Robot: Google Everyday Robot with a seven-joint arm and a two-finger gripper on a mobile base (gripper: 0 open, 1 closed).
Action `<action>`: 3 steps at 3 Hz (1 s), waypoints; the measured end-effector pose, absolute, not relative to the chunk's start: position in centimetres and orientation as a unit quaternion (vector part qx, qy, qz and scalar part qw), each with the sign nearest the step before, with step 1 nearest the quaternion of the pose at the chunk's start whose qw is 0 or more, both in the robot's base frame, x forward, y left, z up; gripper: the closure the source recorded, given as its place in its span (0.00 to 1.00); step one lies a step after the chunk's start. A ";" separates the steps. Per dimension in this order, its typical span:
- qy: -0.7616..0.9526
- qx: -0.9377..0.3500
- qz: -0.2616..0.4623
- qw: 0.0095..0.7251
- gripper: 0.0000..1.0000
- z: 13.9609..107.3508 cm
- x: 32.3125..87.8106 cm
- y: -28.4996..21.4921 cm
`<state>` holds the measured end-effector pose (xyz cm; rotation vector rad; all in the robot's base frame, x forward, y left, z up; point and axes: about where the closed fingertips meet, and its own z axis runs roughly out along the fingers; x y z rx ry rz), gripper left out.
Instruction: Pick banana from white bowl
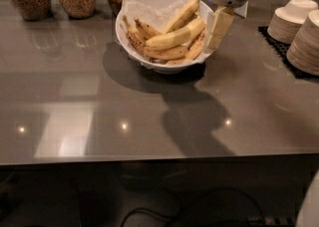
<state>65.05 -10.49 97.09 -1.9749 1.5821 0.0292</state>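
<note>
Gripper [218, 31] hangs at three o'clock of the bowl [121, 31] rim (open or closed: cannot tell); banana [177, 36] lies across the centre.

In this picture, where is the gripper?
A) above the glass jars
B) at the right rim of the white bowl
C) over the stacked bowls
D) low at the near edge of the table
B: the gripper hangs at the right rim of the white bowl, next to the banana.
</note>
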 end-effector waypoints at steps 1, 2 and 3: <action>0.589 -0.755 0.023 0.288 0.00 95.8 66.7 -8.7; 0.586 -0.761 0.033 0.276 0.03 94.4 67.6 -7.5; 0.584 -0.767 0.040 0.263 0.16 93.1 68.2 -7.0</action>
